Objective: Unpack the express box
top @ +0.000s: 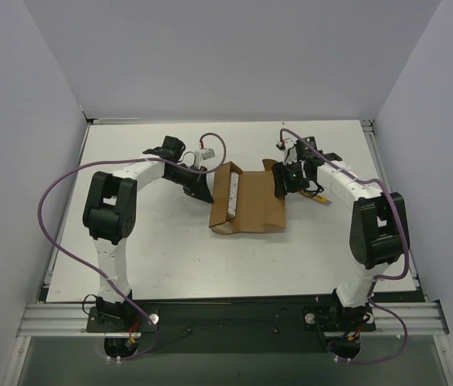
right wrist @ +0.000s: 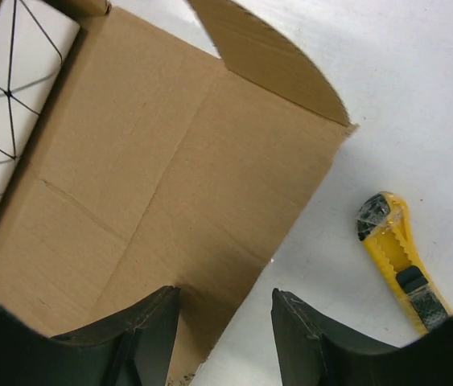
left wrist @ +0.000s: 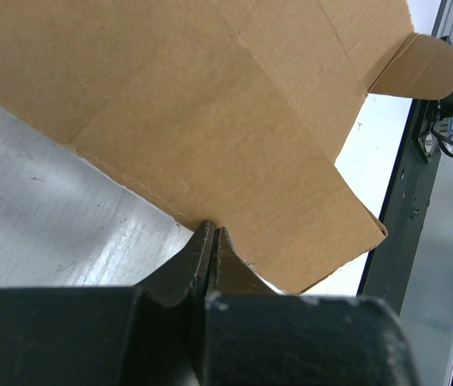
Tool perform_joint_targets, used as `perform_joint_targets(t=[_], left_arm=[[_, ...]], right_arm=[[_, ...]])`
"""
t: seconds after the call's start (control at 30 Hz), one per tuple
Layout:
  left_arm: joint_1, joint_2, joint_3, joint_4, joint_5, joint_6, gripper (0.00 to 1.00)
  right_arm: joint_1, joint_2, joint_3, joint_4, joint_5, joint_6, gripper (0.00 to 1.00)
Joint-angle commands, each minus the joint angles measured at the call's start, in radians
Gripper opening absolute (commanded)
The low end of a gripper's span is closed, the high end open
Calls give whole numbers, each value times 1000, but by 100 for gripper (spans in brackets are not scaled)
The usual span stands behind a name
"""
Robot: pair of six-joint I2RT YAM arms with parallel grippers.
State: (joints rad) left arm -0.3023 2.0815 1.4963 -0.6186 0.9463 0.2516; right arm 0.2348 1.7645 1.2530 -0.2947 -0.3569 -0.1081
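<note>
Where the two arms rise from the near edge of the table (top: 154, 249), they bend inward toward the express box (top: 262, 207). It lies open in the middle of the table, its lid flap folded out flat to the right. A white patterned packet (right wrist: 9, 104) lies inside along the left side. The left gripper (left wrist: 212, 229) is closed, its fingers pressed together and its tips against the box's left side. The right gripper (right wrist: 226, 301) hangs with fingers parted over the flap's right edge, holding nothing. Just right of that edge, a yellow utility knife (right wrist: 399, 257) lies on the table.
</note>
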Motion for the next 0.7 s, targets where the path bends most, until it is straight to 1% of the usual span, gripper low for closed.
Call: perform_joint_targets(t=[0.0,0.17,0.3,0.37,0.4,0.5,0.67], left_arm=[[9,29,1,-3,-21,32,0],[9,32,-1,-3,-21,29,0],[8,41,-4,3,-21,26,0],[8,49,-4,2,-26,25,0],[6,57,-4,-3,-26,23,0],[6,61,-13,-4,-27,29,0],[8,66,-16,-17,-34,41,0]], right_arm=[[40,9,-18,5,104,-94,50],[50,-2,45,32,95,-58,50],[87,3,91,42,84,-61,50],[104,13,80,39,85,-74,49],[121,19,69,37,94,-97,48],[141,30,14,42,117,-152,48],[146,50,-27,51,154,-192,51]])
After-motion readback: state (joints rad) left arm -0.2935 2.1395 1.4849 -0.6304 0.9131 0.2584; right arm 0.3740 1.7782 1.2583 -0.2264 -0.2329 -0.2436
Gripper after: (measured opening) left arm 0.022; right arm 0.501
